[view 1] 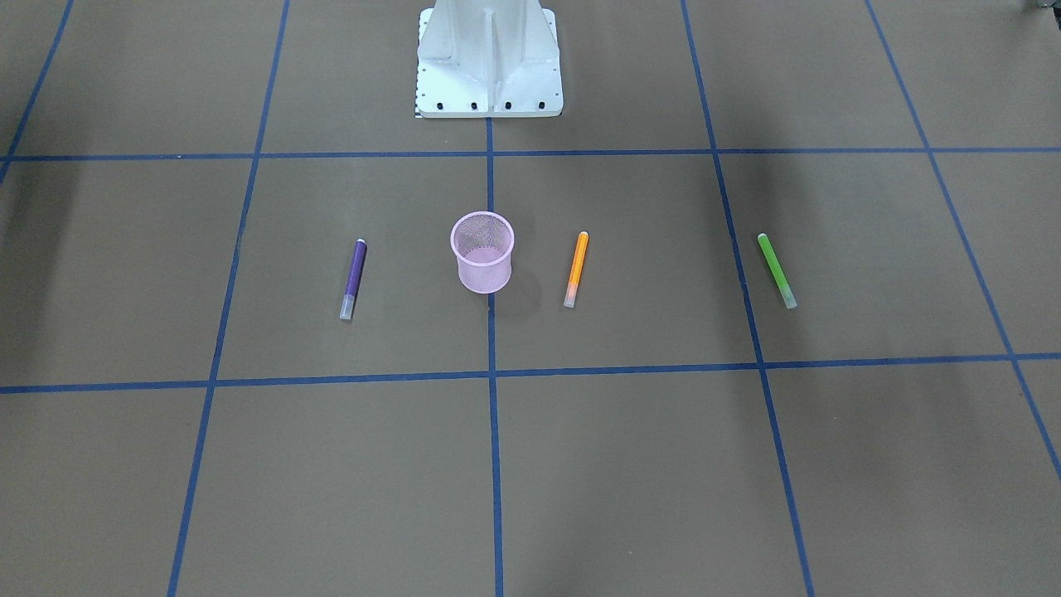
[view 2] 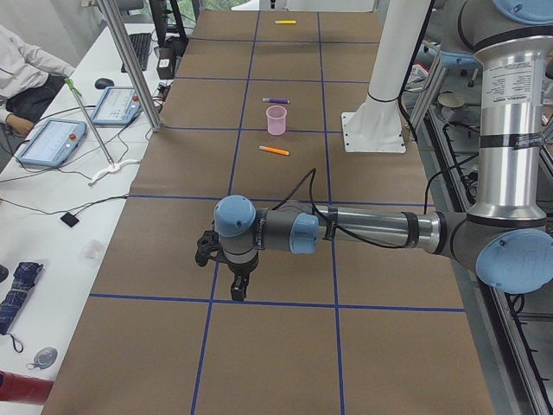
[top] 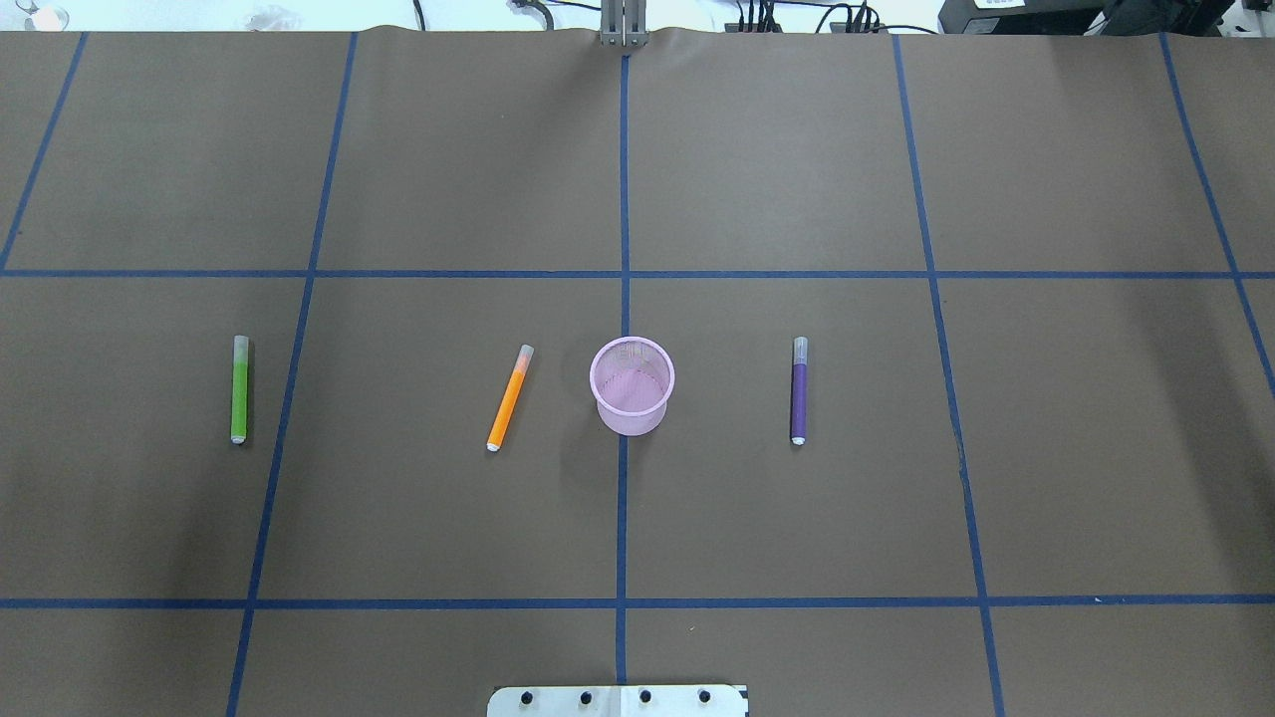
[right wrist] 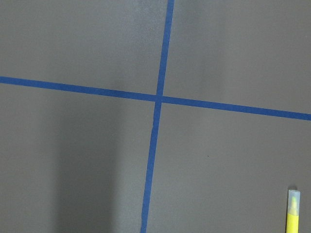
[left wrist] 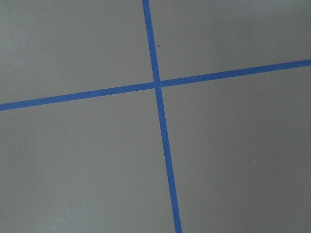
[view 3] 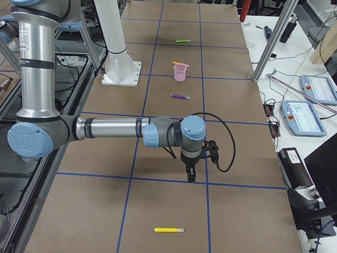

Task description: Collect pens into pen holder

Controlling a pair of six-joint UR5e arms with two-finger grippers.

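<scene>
A brown paper-covered tabletop (top: 797, 149), marked into big squares by blue tape lines (top: 468, 274), fills the scene, with the white robot base (view 1: 489, 58) bolted at its middle edge. The small pink wire-mesh pen holder (top: 632, 410) stands upright on the central tape line in front of the base. All three task pens lie flat on the paper outside it, pale caps pointing away from the robot. The slim orange pen (top: 509, 397) lies slightly tilted just to the holder's left, and the slim green pen (top: 239, 388) is well apart farther left, beyond the next tape line. The slim purple pen (top: 799, 390) lies to the holder's right. Both arms reach high over the far ends of the tabletop, well away from the holder. The left fingers (view 2: 238, 287) point down over a tape line, as do the right fingers (view 3: 191, 175). I cannot tell whether either pair is spread or pressed together. A slim yellow pen (view 3: 169, 230) lies flat near the right fingers, and its capped end shows in the corner of the right wrist view.
</scene>
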